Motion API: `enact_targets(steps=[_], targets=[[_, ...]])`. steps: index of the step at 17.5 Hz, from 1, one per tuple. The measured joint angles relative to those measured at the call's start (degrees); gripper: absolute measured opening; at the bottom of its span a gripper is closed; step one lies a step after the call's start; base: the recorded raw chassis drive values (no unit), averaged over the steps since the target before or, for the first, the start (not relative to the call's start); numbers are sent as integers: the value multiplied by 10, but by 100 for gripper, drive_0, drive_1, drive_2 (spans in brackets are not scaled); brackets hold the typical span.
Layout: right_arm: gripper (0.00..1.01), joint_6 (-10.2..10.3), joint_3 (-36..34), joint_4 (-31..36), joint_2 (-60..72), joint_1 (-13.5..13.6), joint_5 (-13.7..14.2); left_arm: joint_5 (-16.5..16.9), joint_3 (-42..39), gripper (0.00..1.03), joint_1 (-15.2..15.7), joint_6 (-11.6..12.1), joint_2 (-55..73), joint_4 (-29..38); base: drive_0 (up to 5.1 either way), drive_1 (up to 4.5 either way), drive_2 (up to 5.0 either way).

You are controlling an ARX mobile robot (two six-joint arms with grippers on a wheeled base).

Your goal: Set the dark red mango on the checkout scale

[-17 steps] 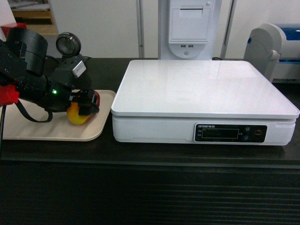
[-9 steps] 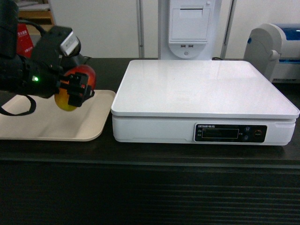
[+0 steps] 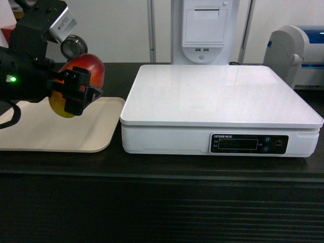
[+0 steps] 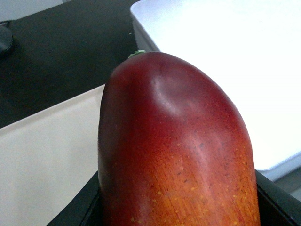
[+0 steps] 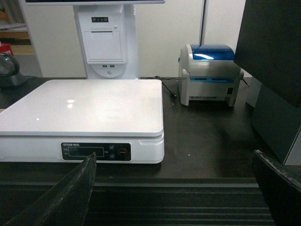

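The left pincer hangs in the air at the far left of the head view, clamped on the dark red mango. Its black fingers cross the fruit's near side, with the red end sticking up past them and the yellow-orange end showing below and to the left. From the left wrist camera the mango fills most of the frame, dark red at the top shading to orange lower down, with black finger parts at both bottom corners.

Directly beneath the pincer lies a beige tray, flat on the desk; the mango is lifted off it, not touching. Behind the pincer stands a round dark device on the desk's back part.

To the right of the pincer, just past the tray's edge, sits the scale, its white platform bare and level, with a dark display panel on its front. The mango is near the platform's left edge but not over it. The scale's left corner also shows past the fruit in the left wrist view.

Behind the scale rises a white receipt printer column. Farther right, well away from the left pincer, is a white and blue label printer.

The right pincer shows only in its own wrist view, its two dark fingers spread wide apart and holding nothing, low in front of the desk's ribbed black front, facing the scale and the label printer.
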Motion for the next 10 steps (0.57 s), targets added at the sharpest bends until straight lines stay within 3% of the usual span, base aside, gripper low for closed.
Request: enact_targets(steps=[3,5,6,8,10], targets=[[98,0,0,0,0,0,0,4,-26,65,-12,-2,-32,-1,0,0,0],[98,0,0,0,0,0,0,19,-68,65,-78,-4,-144,-19,0,0,0],[98,0,0,0,0,0,0,17,-52,65,-99,-4,-111,-37,0,0,0],[98,0,0,0,0,0,0,35,65,65,-164,10,-21,-65,0,0,0],[98,0,0,0,0,0,0,40,157,65,-186,30,62,-110,0,0,0]])
